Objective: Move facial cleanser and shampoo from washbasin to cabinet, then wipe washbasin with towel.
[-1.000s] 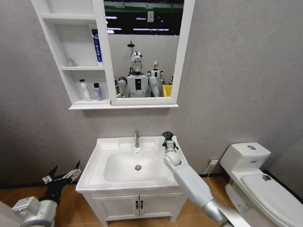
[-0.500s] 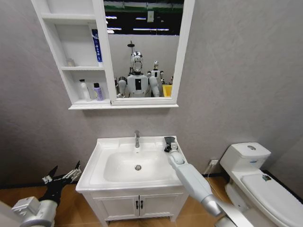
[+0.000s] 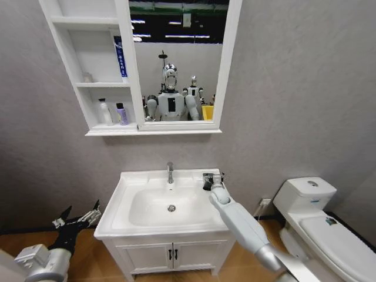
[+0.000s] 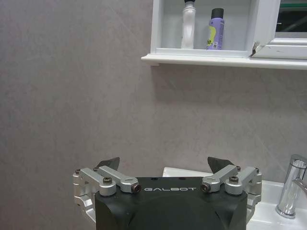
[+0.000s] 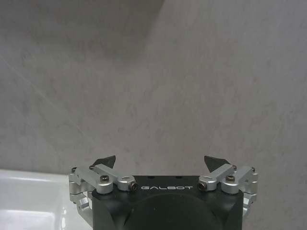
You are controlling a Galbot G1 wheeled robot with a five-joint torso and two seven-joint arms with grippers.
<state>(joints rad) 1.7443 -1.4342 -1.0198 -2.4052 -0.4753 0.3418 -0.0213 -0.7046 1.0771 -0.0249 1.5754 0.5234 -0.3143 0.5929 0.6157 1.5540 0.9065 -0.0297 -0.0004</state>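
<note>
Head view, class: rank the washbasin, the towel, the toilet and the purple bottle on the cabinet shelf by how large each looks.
1. washbasin, largest.
2. toilet, cut off by the frame edge, so its full size is unsure.
3. towel, a small dark cloth beside the open right gripper.
4. purple bottle, smallest, though it stands farther off in the cabinet.

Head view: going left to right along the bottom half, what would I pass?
Left gripper → washbasin → tap → towel → toilet.
</note>
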